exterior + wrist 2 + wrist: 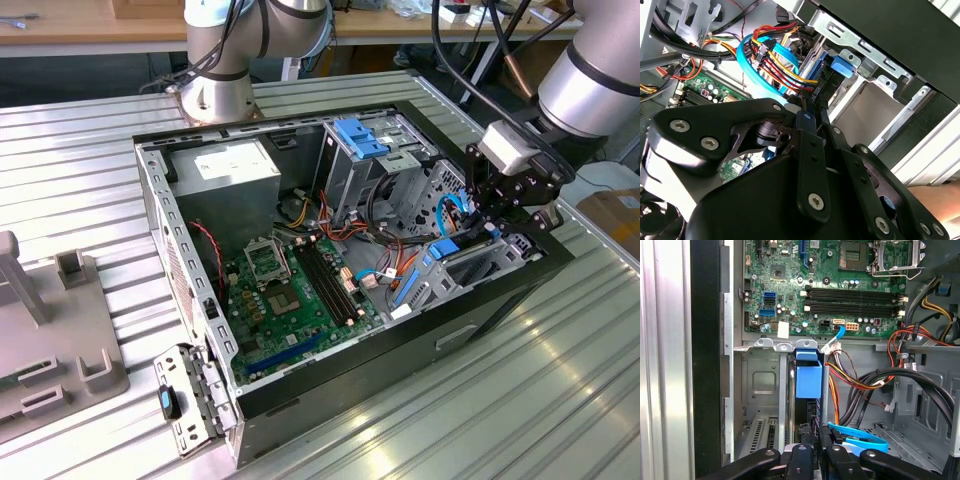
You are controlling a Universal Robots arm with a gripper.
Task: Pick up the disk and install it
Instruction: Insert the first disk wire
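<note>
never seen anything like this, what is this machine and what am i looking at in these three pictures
This is a robot arm working inside an opened desktop computer case that lies on a ribbed metal table. The exterior view is taken by a camera standing off to the side; it shows the whole case with its green motherboard. The two wrist views come from cameras riding on the arm, looking down past the black gripper into the case.

The gripper is at the drive bay on the exterior view's right, around the disk, which stands on edge in its blue frame in the bay's slot. Coloured cables run beside it. I cannot tell whether the gripper is actually clamped on the disk.
</note>
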